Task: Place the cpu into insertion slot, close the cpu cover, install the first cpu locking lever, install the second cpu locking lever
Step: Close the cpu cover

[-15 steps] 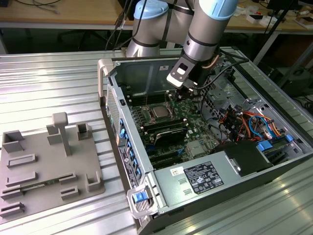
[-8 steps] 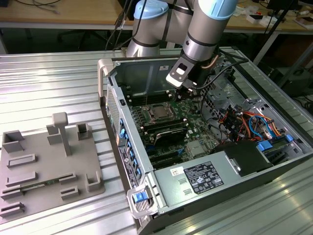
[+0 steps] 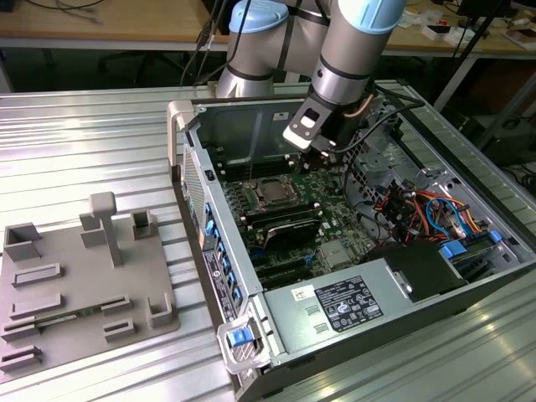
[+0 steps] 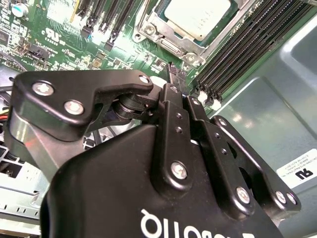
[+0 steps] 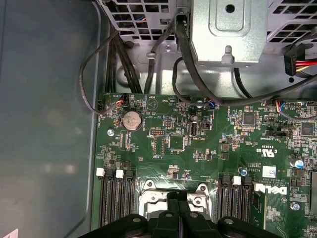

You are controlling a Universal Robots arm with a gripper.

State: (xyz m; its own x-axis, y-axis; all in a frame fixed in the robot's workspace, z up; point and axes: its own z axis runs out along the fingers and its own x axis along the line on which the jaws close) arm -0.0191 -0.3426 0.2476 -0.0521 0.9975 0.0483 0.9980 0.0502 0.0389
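In the exterior view, an open computer case [image 3: 243,126] lay on the ribbed metal desk [image 3: 84,134], and the arm reached down into it. The claw [image 3: 319,161] hung over the motherboard [image 3: 335,197]. The cpu [image 3: 272,192] sat flat in its socket just past the claw's tips, toward the exterior view's left. A power supply [image 3: 368,289] with a white printed label lay well away from the claw, toward the camera. Orange and blue cables [image 3: 427,209] crowded the exterior view's right. A grey fixture tray [image 3: 84,276] sat on the desk outside the case, far from the claw.

In the second wrist view, the claw [image 4: 174,73] was closed, its tips pressed together with nothing between them. The cpu [image 4: 198,17] lay just beyond the tips, metal top up, square, with its edges parallel to the memory slots [image 4: 247,44] beside it. The cpu cover [image 4: 153,22] lay down around it as a silvery frame. A white sticker [image 4: 297,171] marked the case wall beside the claw's body.

In the first wrist view, the closed claw [image 5: 178,196] covered the middle of the socket. Ahead of the tips were a coin battery [image 5: 132,120], black cables [image 5: 183,64] and a metal drive cage [image 5: 228,29].
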